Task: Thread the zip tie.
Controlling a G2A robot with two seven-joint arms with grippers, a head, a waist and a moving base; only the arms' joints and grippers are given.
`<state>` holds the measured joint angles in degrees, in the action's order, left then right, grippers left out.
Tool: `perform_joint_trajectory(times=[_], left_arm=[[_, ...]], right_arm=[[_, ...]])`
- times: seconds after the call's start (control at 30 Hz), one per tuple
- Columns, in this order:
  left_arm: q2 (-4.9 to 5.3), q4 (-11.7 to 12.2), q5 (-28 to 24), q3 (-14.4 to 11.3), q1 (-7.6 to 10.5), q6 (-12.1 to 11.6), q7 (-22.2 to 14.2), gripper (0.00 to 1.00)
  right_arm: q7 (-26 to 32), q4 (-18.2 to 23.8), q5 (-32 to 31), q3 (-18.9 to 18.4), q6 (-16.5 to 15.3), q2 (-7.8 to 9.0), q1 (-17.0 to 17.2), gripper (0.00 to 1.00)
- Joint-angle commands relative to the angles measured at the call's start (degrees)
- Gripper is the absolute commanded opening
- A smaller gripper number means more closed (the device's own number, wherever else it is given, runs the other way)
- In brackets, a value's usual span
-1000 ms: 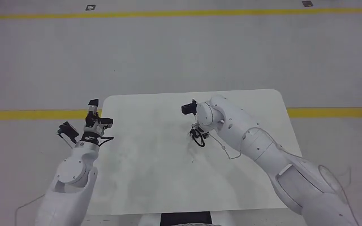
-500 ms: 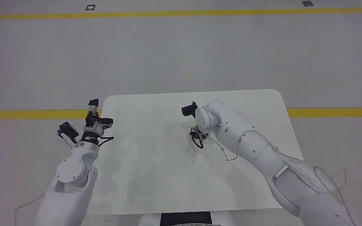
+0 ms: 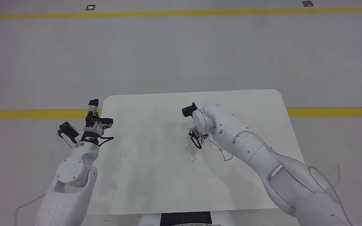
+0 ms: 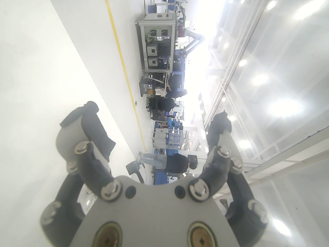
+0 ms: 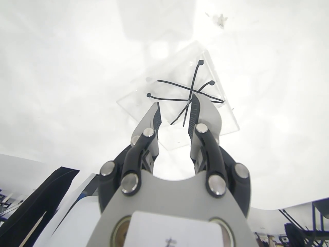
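Thin black plastic zip ties (image 5: 191, 89) lie crossed on a clear square plastic tray (image 5: 223, 122) on the white surface (image 5: 64, 65). The right pincer (image 5: 175, 100) hovers just above the tray, its fingers apart. The left pincer (image 4: 155, 110), fingers also apart, hangs well away from the tray.

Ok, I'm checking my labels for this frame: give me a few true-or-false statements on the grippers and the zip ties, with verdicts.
1. The right gripper is open, close to the zip ties. True.
2. The zip ties lie crossed on a clear tray. True.
3. The zip ties are white. False: they are black.
4. The left gripper is shut on a zip tie. False: it is open and empty.
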<state>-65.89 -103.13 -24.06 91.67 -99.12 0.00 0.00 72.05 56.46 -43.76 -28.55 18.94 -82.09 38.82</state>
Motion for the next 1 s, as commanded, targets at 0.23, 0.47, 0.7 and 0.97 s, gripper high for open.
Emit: perform_joint_trajectory(times=[0.23, 0.47, 0.7, 0.97], left_arm=[[0.00, 0.0, 0.0, 0.0, 0.00, 0.0, 0.0, 1.00], [0.00, 0.0, 0.0, 0.0, 0.00, 0.0, 0.0, 1.00], [0.00, 0.0, 0.0, 0.0, 0.00, 0.0, 0.0, 1.00], [0.00, 0.0, 0.0, 0.0, 0.00, 0.0, 0.0, 1.00]], right_arm=[[-0.8, -3.9, 0.0, 0.3, -0.5, -1.74, -0.7, 0.27], [-1.2, -6.8, 0.6, 0.2, -1.1, -3.08, -1.3, 0.25], [-1.4, -9.2, 0.9, 0.0, -1.8, -4.20, -1.7, 0.11], [-0.9, -9.7, 0.0, -0.5, -1.3, -4.82, -2.2, 0.04]])
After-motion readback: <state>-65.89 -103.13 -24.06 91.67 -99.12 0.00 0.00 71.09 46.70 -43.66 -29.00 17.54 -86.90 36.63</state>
